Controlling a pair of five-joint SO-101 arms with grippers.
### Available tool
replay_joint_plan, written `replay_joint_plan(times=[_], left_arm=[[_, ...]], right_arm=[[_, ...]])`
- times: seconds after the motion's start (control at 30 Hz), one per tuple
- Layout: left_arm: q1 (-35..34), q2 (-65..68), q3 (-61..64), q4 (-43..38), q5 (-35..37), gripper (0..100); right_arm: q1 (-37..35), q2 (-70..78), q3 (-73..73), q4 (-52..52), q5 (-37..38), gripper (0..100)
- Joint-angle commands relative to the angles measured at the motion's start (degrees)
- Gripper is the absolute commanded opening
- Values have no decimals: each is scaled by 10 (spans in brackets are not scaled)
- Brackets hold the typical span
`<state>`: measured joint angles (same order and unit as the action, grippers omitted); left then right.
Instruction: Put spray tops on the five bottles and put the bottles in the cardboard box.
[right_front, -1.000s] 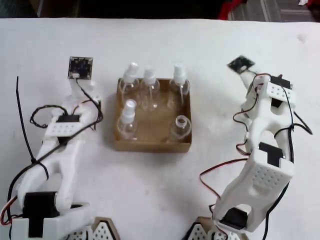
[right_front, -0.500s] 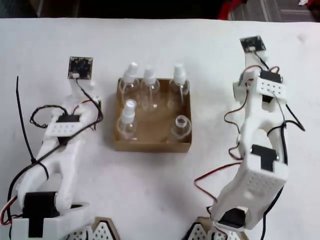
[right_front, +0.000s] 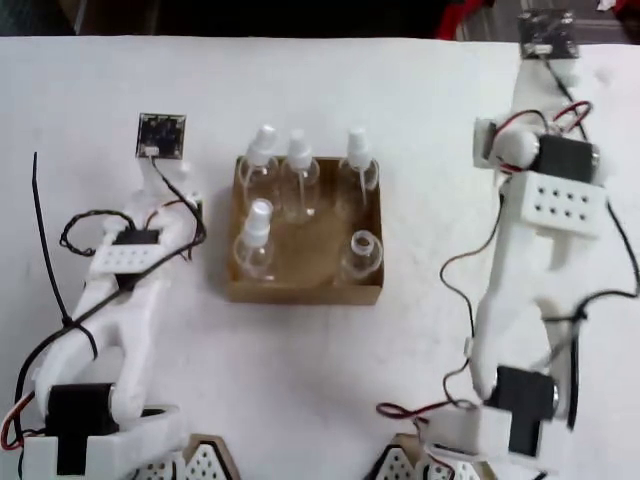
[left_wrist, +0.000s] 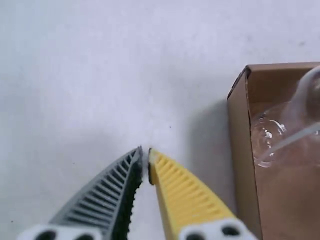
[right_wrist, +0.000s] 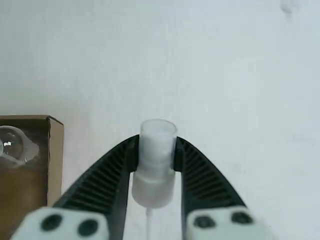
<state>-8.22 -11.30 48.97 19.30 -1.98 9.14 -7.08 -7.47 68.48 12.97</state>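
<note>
White bench (right_front: 300, 380) spreads out under both arms, with the cardboard box (right_front: 305, 290) sitting near its middle. Five clear bottles stand in the box. Three in the far row (right_front: 258, 165) (right_front: 299, 170) (right_front: 358, 165) and one at the near left (right_front: 255, 240) wear white spray tops. The bottle at the near right corner (right_front: 361, 252) has a bare, open neck.

From where I stand, the right arm (right_front: 545, 250) is stretched out toward the far right corner of the bench, well apart from the box. Its right hand (right_wrist: 156, 144) is clenched on the last spray top (right_wrist: 154, 172). The top's head sits right between the black fingertips, and its collar and thin tube run back toward the wrist, above bare bench.

On the other side the left arm (right_front: 120, 290) lies along the left of the bench. The left hand (left_wrist: 145, 152) is clenched on nothing, grey and yellow tips touching, just beside the box's left wall (left_wrist: 240, 130).
</note>
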Motion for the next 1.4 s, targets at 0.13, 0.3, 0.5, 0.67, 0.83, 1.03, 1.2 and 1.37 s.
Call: replay_joint_plan(times=[0.13, 0.3, 0.5, 0.67, 0.83, 1.03, 1.2, 1.37], left_arm=[[4, -15, -28, -11, -6, 24], [4, -15, -28, -11, -6, 24], [4, -15, -28, -11, -6, 24], [6, -15, -28, -11, -6, 24], [6, -15, -28, -11, -6, 24], [6, -15, -28, -11, -6, 24], [2, -16, -29, -13, -6, 24], [-12, -21, -30, -11, -2, 24]], right_arm=[[-15, -155, -5, 87, -6, 15], [-61, -270, -3, 120, -6, 15], [-139, -413, 129, 56, -6, 15], [-179, -554, 298, -78, -2, 15], [-211, -687, 447, -276, 0, 15], [-291, -731, 578, -451, 0, 15], [-326, -731, 619, -512, 0, 15], [-322, -731, 636, -518, 23, 15]])
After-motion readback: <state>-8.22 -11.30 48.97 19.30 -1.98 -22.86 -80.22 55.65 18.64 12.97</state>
